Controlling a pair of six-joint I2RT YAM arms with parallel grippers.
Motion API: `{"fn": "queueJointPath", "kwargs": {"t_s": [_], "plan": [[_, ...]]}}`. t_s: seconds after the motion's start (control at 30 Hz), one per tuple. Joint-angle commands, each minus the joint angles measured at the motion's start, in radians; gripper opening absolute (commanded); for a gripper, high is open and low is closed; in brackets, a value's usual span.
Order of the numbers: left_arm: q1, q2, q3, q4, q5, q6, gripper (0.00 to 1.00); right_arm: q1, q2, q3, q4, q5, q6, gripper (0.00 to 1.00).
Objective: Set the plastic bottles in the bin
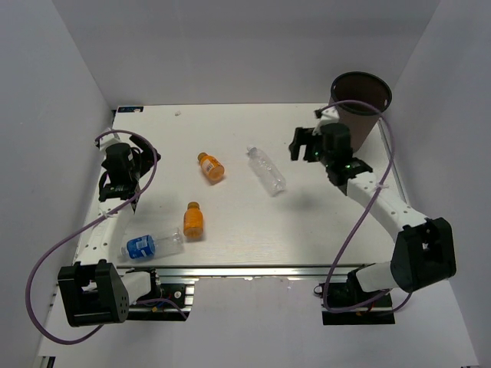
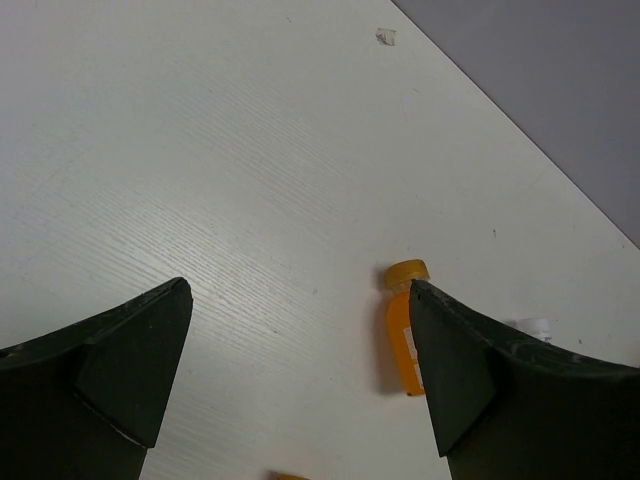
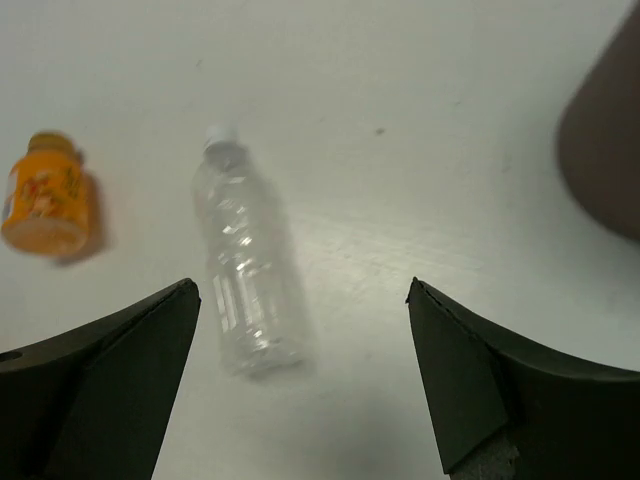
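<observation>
Both hands are open wide and hold nothing. One, the left hand, hangs over the left side of the table. Its mate, the right hand, hangs just beside the bin, which stands at the far right corner. Four bottles lie flat on the table. A blue-label bottle is near the front left corner. An orange bottle and a second orange bottle lie in the middle. A clear bottle lies near the right hand. Purple cables loop around the arms.
</observation>
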Motion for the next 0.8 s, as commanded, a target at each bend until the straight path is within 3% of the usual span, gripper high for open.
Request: {"fn": "queueJointPath", "kwargs": {"t_s": [0.0, 0.3, 0.47, 0.77], "plan": [[0.000, -0.005, 0.007, 0.015, 0.032, 0.002, 0.98, 0.084, 0.007, -0.035, 0.027, 0.017, 0.020, 0.89], [0.002, 0.009, 0.001, 0.036, 0.080, -0.008, 0.98, 0.180, 0.142, -0.088, 0.215, -0.026, -0.024, 0.89], [0.000, 0.021, 0.013, 0.018, 0.080, -0.001, 0.98, 0.241, 0.264, 0.038, 0.137, 0.097, -0.066, 0.89], [0.000, 0.018, 0.007, 0.030, 0.092, -0.009, 0.98, 0.272, 0.444, 0.153, 0.094, 0.129, -0.039, 0.90]]}}
